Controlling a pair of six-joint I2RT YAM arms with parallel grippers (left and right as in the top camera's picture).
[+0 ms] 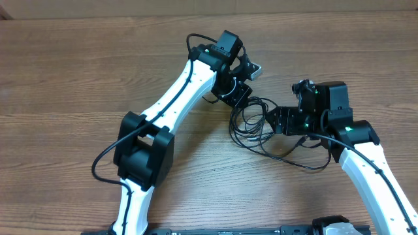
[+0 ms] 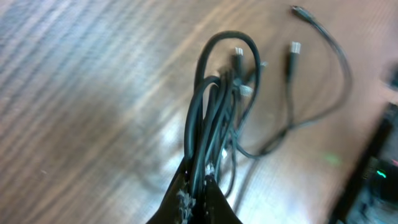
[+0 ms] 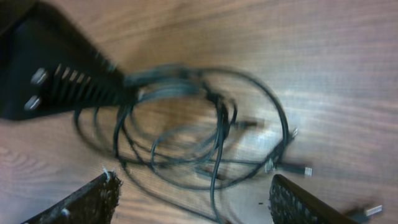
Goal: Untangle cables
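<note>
The cables point(image 1: 258, 124) are thin black cords in a tangled pile of loops on the wooden table, between the two arms. My left gripper point(image 1: 234, 94) is at the pile's upper left and is shut on a bunch of strands point(image 2: 208, 134); silver-tipped plugs point(image 2: 292, 48) hang free beyond. My right gripper point(image 1: 282, 122) is at the pile's right side, open, its fingers spread above the loops point(image 3: 199, 137). Small silver plugs point(image 3: 305, 170) lie at the right of the pile. The left gripper point(image 3: 50, 74) shows in the right wrist view, holding strands.
The wooden table point(image 1: 65, 78) extends to the left and front. The right arm's own thicker black cable point(image 1: 366, 163) runs along its white link. The left arm's black elbow point(image 1: 144, 147) is at the centre left.
</note>
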